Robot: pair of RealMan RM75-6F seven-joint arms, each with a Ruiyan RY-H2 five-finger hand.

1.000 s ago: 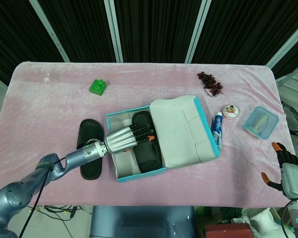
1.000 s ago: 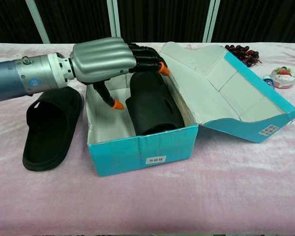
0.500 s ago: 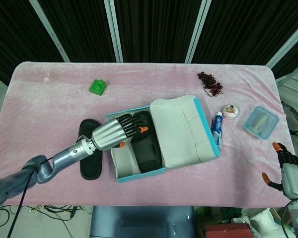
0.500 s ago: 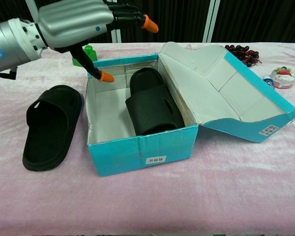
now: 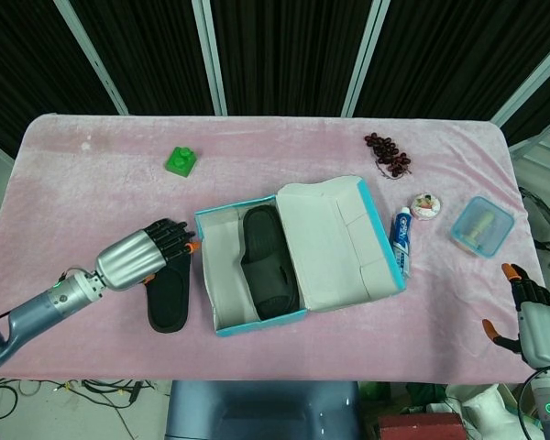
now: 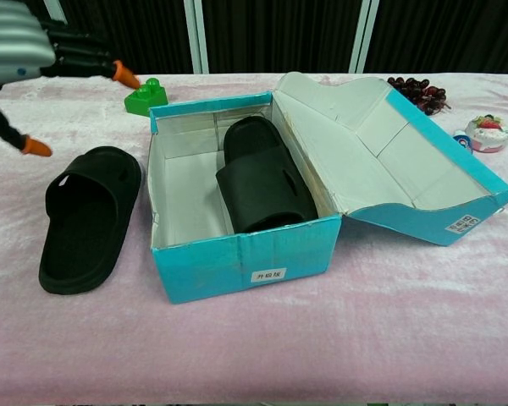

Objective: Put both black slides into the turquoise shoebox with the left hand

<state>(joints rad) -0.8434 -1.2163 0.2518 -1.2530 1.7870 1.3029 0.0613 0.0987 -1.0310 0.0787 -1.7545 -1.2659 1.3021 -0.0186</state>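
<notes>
Above the second black slide (image 5: 168, 301) beside the turquoise shoebox (image 5: 257, 323), the empty, spread left hand (image 5: 145, 254) risks nudging it away if lowered off-centre.

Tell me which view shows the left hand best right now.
Head view: the whole left hand shows, fingers spread above the black rubber slide outside the turquoise cardboard shoebox. Chest view catches only its edge at the frame corner.

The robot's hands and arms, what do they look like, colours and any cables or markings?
The left hand has a ribbed silver metal back, black fingers and orange fingertips. Its wrist is a silver cylinder joined to a blue-grey arm, with a thin black cable alongside. The right hand at the frame's edge looks the same: silver back, black fingers, orange tips, and a small green light below it.
</notes>
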